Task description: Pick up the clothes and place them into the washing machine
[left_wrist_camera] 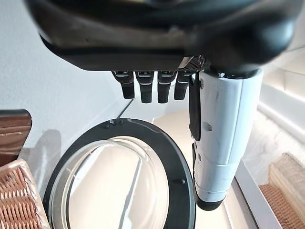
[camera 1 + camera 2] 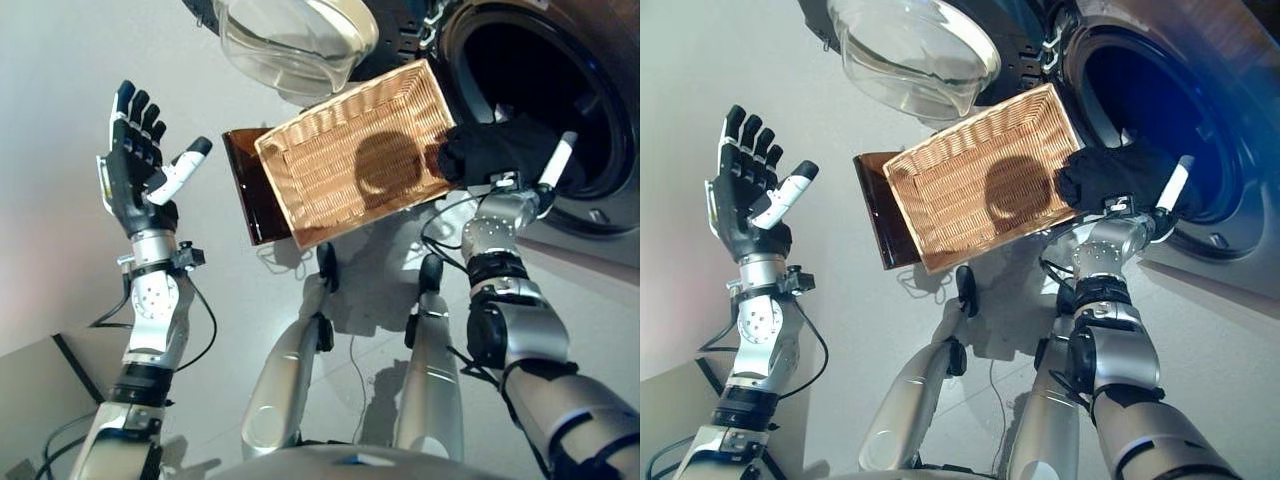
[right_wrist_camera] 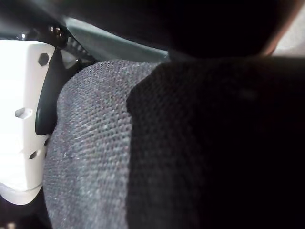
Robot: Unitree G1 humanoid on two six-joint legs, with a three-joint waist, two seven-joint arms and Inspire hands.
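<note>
Basket (image 2: 350, 160) emptied; right hand (image 2: 520, 165) clamps the dark garment (image 2: 490, 150) at the washing machine (image 2: 590, 110) mouth, release pending; left hand (image 2: 140, 160) spread idle.

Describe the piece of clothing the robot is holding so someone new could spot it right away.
Start at the washing machine with its round opening and open glass door. In front sits an empty wicker basket. Between basket and opening, the right robot hand grips a dark cloth, the only soft, black thing there.
</note>
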